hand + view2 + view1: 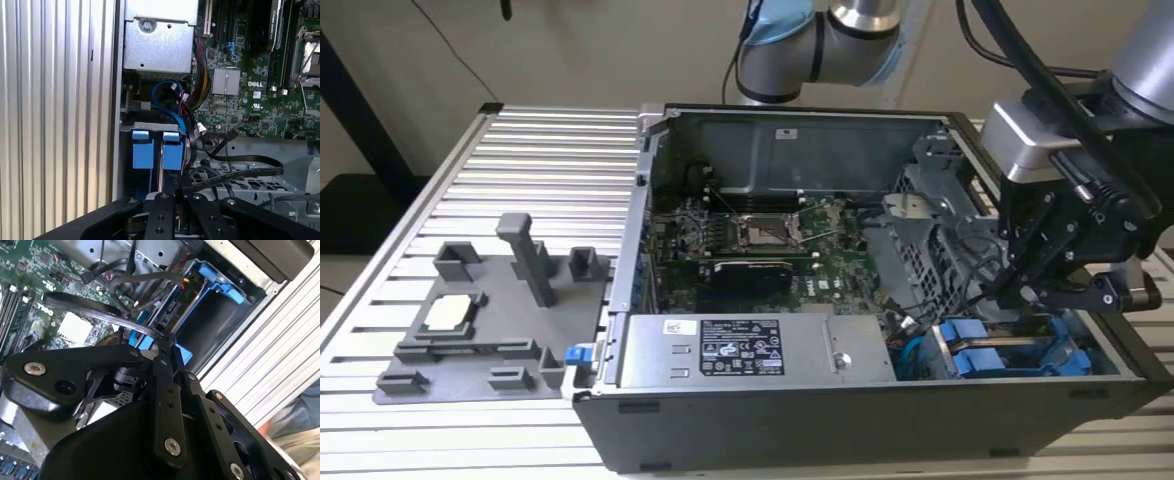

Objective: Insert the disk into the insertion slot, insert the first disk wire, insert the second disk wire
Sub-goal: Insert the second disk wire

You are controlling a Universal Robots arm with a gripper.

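1. In the exterior view, well to the left of the power-supply box (pixel 747 350), a grey fixture tray (pixel 467 330) lies on the slatted table (pixel 547 150), out of harm's way.
2. Just right of that box, two blue-carrier drives sit side by side in the insertion slot (pixel 150 126). The disk (pixel 172 150) looks to be the one under the fingers and appears fully seated.
3. Above the disk, further right of the box, the gripper (pixel 1014 295) has its fingers pinched together, seemingly on the end of a black flat wire (pixel 90 310).
4. Risks: the thin pinch could let the plug twist, so it meets the disk's socket skewed and jams. The wire's loop could also snag on neighbouring cables, or the fingers could knock the blue carrier.
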